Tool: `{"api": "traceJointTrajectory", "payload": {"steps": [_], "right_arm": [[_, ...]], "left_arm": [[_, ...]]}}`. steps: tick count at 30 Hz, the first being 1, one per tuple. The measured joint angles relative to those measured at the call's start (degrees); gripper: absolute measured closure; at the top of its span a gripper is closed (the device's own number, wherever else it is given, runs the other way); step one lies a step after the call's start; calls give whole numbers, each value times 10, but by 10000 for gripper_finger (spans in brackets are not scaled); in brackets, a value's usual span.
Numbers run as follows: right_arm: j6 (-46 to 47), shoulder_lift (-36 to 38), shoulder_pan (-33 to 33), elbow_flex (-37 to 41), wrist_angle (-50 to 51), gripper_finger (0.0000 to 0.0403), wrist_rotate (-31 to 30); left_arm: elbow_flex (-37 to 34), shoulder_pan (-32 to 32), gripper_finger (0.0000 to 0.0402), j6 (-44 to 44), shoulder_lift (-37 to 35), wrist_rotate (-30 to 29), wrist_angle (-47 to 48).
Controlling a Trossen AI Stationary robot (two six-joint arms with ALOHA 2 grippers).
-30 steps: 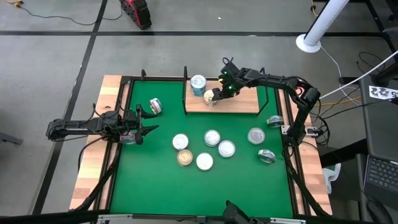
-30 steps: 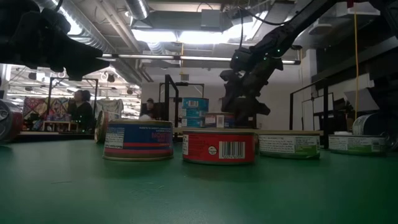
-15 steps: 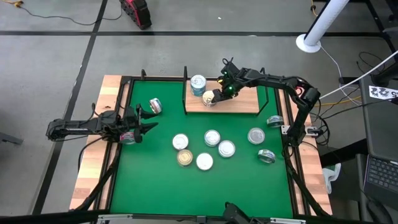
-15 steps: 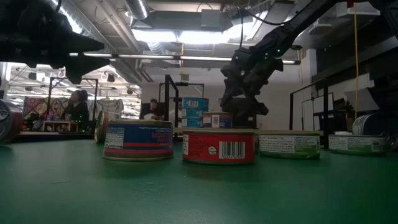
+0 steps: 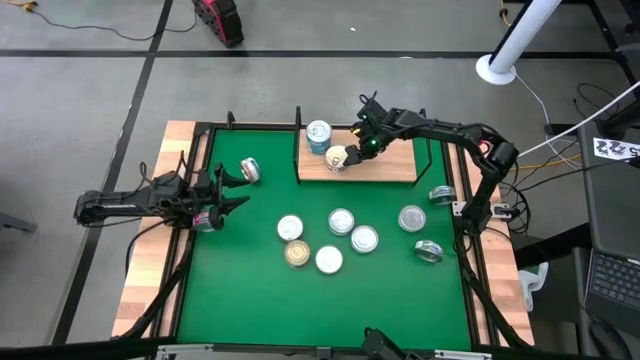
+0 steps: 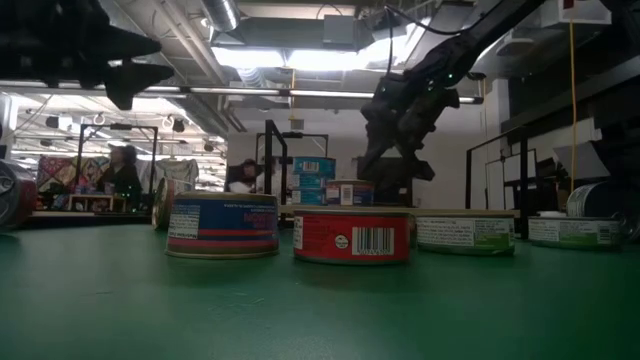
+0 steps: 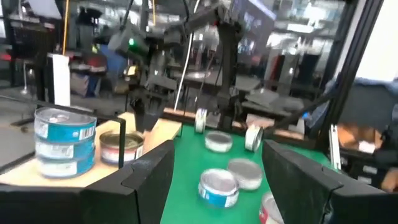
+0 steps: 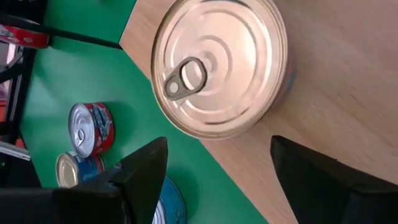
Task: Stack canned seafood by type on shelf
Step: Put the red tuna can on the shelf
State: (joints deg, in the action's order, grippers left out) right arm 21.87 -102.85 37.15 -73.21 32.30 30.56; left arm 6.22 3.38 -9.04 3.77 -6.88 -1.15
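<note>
A flat round tin [image 8: 219, 65] with a ridged silver pull-tab lid is seen on the light-wood shelf [image 5: 385, 167] — below the right gripper [image 5: 362, 146], fingers apart. The left gripper [image 5: 222, 191], spread and empty, is raised over the mat's left edge.

floor [image 5: 100, 90]: grey concrete w/ dark lines | ceiling lights [image 6: 290, 58]: bright | white pole [image 5: 515, 40] by table
</note>
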Motion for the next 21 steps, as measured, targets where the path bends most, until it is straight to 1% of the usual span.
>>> {"api": "traceJointTrajectory", "payload": {"steps": [2,5,9,12,17,19,21], "right_arm": [[-11,7,0,0,3,120,-1],[-16,22,0,0,8,121,-6],[-16,38,0,0,8,121,-10],[-16,46,0,0,8,121,-10],[-16,49,0,0,8,121,-10],[-16,49,0,0,8,121,-10],[-16,49,0,0,8,121,-10]], "left_arm": [[33,0,163,0,10,0,63],[89,0,163,-11,44,1,164],[167,0,163,-49,117,4,291],[222,0,163,-73,194,25,373],[309,0,163,-94,340,83,491],[342,0,163,-94,398,103,559],[372,0,163,-95,452,110,633]]}}
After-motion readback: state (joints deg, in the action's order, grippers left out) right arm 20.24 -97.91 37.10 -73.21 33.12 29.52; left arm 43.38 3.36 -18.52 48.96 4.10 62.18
